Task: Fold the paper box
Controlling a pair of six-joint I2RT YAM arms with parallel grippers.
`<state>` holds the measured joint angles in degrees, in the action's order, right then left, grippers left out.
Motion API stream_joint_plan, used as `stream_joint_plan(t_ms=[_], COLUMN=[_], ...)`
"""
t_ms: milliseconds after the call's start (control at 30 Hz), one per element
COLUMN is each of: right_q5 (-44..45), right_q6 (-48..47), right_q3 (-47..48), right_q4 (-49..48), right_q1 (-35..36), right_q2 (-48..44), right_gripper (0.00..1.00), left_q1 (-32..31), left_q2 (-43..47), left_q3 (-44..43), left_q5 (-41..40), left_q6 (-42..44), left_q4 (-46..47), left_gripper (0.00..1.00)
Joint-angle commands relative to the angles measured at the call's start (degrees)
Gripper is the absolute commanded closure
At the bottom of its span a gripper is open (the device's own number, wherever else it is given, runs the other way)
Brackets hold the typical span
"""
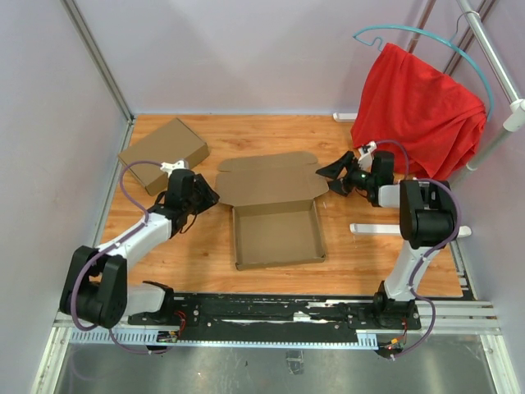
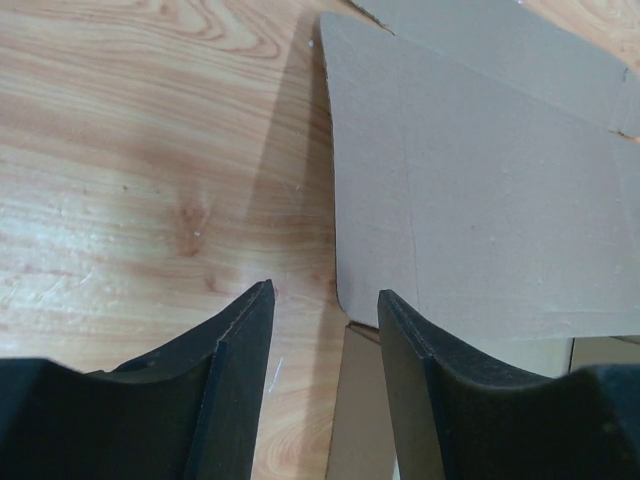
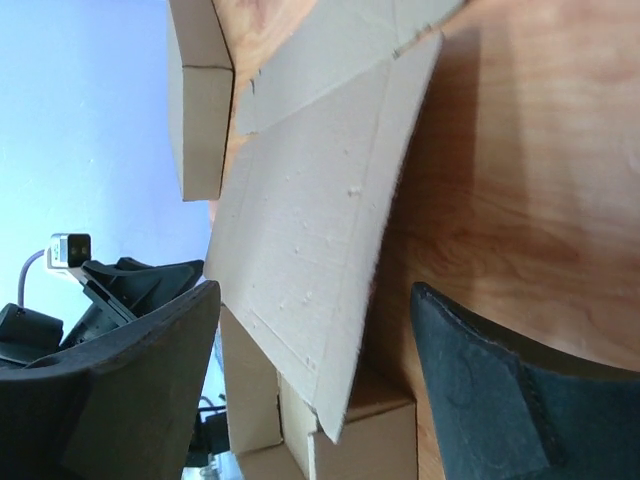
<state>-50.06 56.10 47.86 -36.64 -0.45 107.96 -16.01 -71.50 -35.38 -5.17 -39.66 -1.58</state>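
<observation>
The paper box (image 1: pixel 277 234) is a brown cardboard tray in the middle of the table, its walls standing. Its lid (image 1: pixel 267 180) leans back, open, toward the far side. My left gripper (image 1: pixel 210 197) sits at the lid's left edge, open, and grips nothing. In the left wrist view the lid (image 2: pixel 480 200) lies just ahead of the left gripper (image 2: pixel 325 295). My right gripper (image 1: pixel 330 179) is at the lid's right edge, open wide. The right wrist view shows the lid's corner (image 3: pixel 300 250) between the spread fingers of the right gripper (image 3: pixel 315 290), unclamped.
A second, closed cardboard box (image 1: pixel 164 152) lies at the back left. A red cloth (image 1: pixel 418 107) hangs on a rack at the back right. A white bar (image 1: pixel 381 230) lies on the table by the right arm. Wooden tabletop (image 2: pixel 130 150) stretches left of the lid.
</observation>
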Motion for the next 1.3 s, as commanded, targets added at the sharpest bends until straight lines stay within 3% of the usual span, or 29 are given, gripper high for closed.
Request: stream_joint_plan(t_ms=[0, 200, 300, 633, 1000, 1100, 1267], right_q5=[0.2, 12.79, 19.82, 22.44, 26.53, 29.94, 33.98], right_q6=[-9.67, -28.46, -33.05, -36.49, -38.04, -38.79, -39.08], right_q3=[6.32, 21.15, 25.88, 28.73, 32.22, 33.66, 34.05], right_q4=[9.63, 40.64, 49.76, 53.65, 56.81, 59.48, 61.21], right_q1=[2.14, 7.6, 9.7, 13.35, 15.8, 16.02, 15.58], right_q2=[-1.52, -1.13, -0.04, 1.56, 2.69, 2.49, 1.2], right_gripper=[0.23, 0.3, 0.3, 0.32, 0.34, 0.34, 0.32], left_q1=[1.77, 2.12, 2.12, 2.13, 2.06, 2.11, 2.21], left_q2=[-3.67, -12.42, -13.88, -16.62, -27.71, -28.82, -21.74], left_q3=[-2.04, -6.5, -7.11, -14.07, -24.84, -26.92, -22.99], left_q5=[4.4, 5.61, 6.05, 10.05, 15.83, 12.87, 0.9], left_q6=[0.31, 0.82, 0.34, 1.43, 2.23, 3.59, 4.32], left_q4=[6.21, 5.49, 7.19, 7.53, 6.91, 2.54, -2.08], left_gripper=[0.46, 0.45, 0.45, 0.48, 0.52, 0.53, 0.49])
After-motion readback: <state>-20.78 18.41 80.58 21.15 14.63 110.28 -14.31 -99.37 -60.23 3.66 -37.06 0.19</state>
